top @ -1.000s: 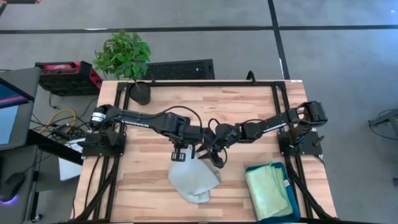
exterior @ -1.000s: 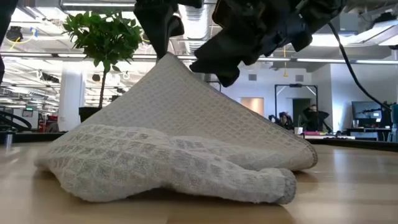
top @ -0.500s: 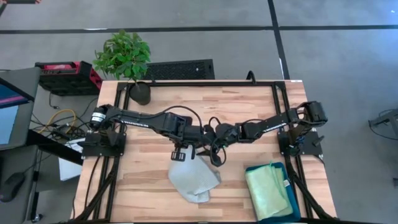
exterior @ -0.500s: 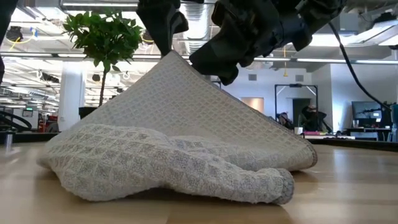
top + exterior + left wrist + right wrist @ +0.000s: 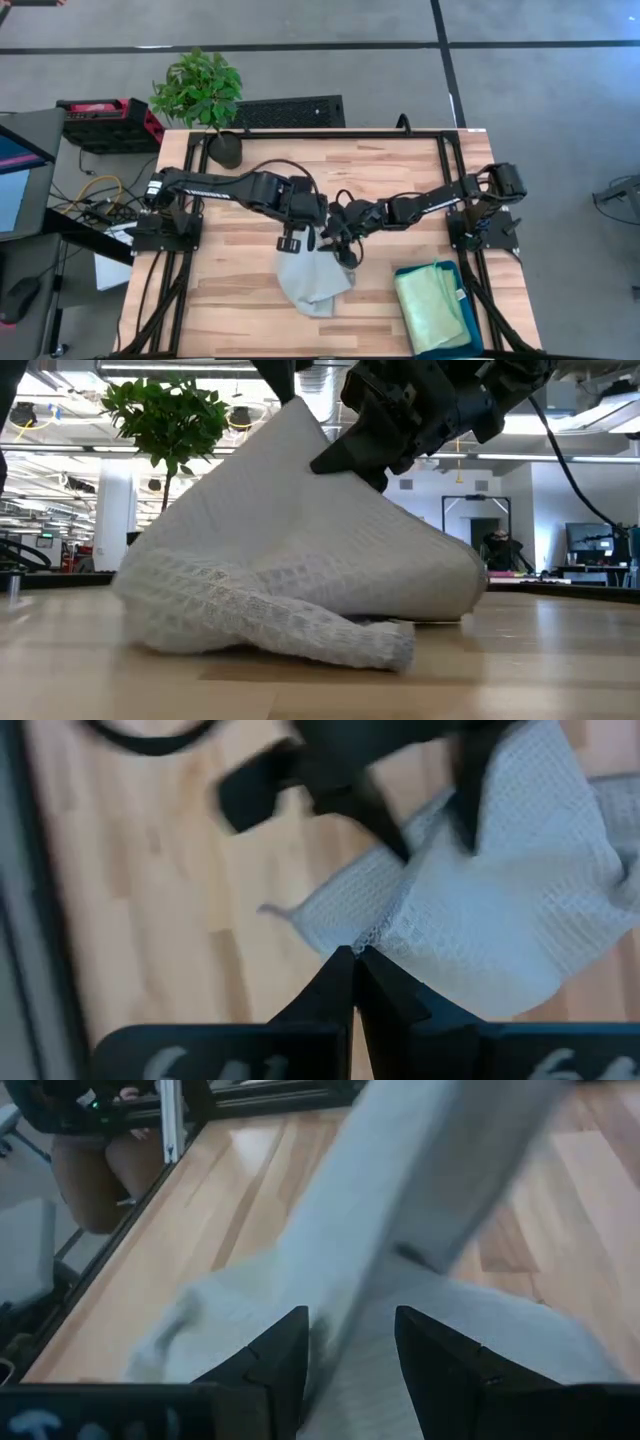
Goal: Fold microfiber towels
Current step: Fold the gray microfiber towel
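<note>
Lifted higher, the grey towel (image 5: 300,560) hangs pinched in the left end effector (image 5: 354,955); right end effector (image 5: 350,1345) open beside it.

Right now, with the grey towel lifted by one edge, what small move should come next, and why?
Probably close the right pincer on the raised edge of the grey towel: its fingers stand open around that edge, while the left pincer is already shut on the towel beside it.
</note>
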